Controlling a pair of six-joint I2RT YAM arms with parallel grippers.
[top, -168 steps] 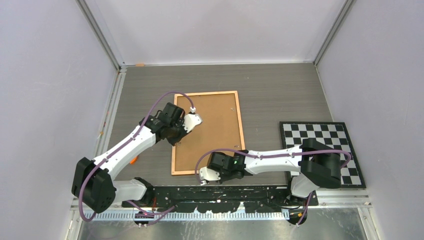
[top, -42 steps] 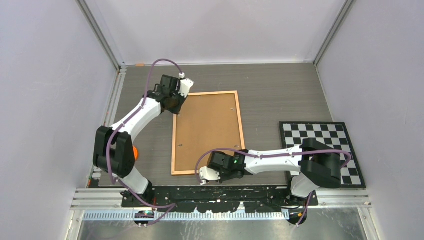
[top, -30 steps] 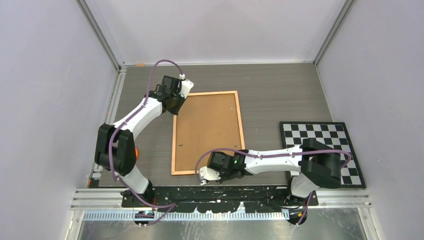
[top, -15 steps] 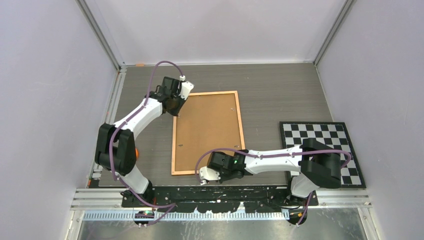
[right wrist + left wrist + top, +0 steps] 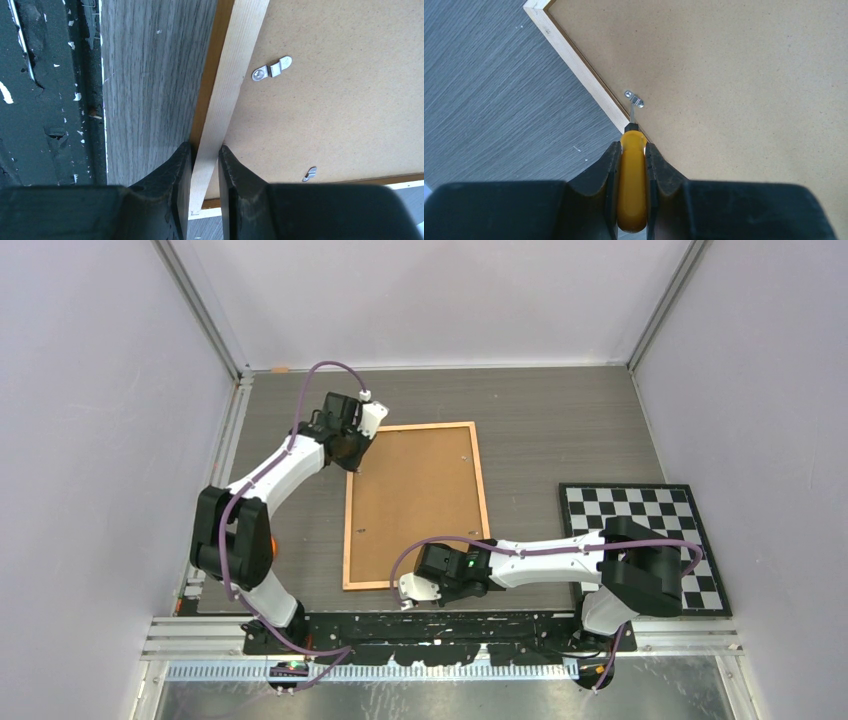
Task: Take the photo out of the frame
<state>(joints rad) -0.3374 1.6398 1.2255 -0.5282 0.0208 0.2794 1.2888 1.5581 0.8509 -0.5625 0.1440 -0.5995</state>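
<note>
The frame (image 5: 414, 502) lies face down on the table, its plain brown board back up. The photo is hidden under the board. My left gripper (image 5: 352, 452) is at the frame's far left corner, shut on a yellow-handled screwdriver (image 5: 632, 186). The screwdriver's thin tip reaches a small metal turn clip (image 5: 634, 98) just inside the wooden border (image 5: 579, 69). My right gripper (image 5: 410, 590) is at the frame's near edge, shut on the frame's wooden border (image 5: 228, 95). Two more metal clips show in the right wrist view, one (image 5: 271, 69) near the border and another (image 5: 309, 174) farther off.
A black-and-white checkered mat (image 5: 645, 543) lies to the right of the frame. An orange object (image 5: 271, 543) sits behind my left arm's base. A black rail (image 5: 440, 625) runs along the table's near edge. Purple walls close in on three sides.
My left arm has moved from the frame's left side to its far left corner over the last seconds. In the last second nothing has visibly moved. My right gripper has stayed put.
</note>
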